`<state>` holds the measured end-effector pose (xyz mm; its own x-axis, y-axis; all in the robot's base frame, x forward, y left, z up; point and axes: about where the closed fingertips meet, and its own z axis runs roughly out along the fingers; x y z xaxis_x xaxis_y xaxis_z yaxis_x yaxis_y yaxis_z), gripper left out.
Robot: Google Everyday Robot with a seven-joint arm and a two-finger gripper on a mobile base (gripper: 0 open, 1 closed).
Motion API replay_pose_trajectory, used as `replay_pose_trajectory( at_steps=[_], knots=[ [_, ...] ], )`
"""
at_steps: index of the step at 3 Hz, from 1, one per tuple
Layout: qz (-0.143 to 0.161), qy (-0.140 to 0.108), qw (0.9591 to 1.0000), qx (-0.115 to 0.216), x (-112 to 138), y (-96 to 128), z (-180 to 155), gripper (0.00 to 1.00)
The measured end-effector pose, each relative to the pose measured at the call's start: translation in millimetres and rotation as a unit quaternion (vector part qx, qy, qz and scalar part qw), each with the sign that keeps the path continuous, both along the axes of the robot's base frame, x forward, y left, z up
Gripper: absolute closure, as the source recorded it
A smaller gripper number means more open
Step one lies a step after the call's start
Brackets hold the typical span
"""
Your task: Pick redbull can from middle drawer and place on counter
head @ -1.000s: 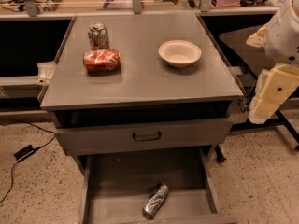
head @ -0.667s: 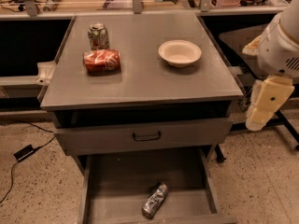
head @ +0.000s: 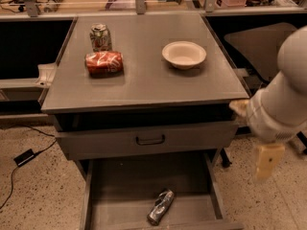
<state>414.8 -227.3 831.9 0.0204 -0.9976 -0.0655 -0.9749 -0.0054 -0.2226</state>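
Note:
The redbull can (head: 160, 206), slim and silver-grey, lies on its side on the floor of the open middle drawer (head: 120, 195), near the drawer's front. The counter (head: 148, 80) is the flat grey top of the cabinet above it. My gripper (head: 268, 161) hangs at the end of the white arm (head: 283, 104), to the right of the cabinet. It is at about the height of the upper drawer front, above and to the right of the can and well apart from it.
On the counter are a red soda can (head: 104, 63) on its side, an upright greenish-white can (head: 100, 36) behind it, and a white bowl (head: 184, 54) at the right. The upper drawer front with a black handle (head: 149, 140) is slightly out. Shelves flank the cabinet.
My arm and gripper have come down along the cabinet's right side. The can and the things on the counter have not moved.

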Motion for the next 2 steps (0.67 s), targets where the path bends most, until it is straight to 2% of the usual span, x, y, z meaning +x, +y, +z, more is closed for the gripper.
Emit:
replay_pose_trajectory(
  at_steps=[1, 2],
  knots=[
    [0.023, 0.033, 0.9991, -0.012, -22.6, -3.9, -34.8, 0.0],
    [0.038, 0.042, 0.9983, -0.012, -20.0, -0.4, -36.9, 0.0]
  ],
)
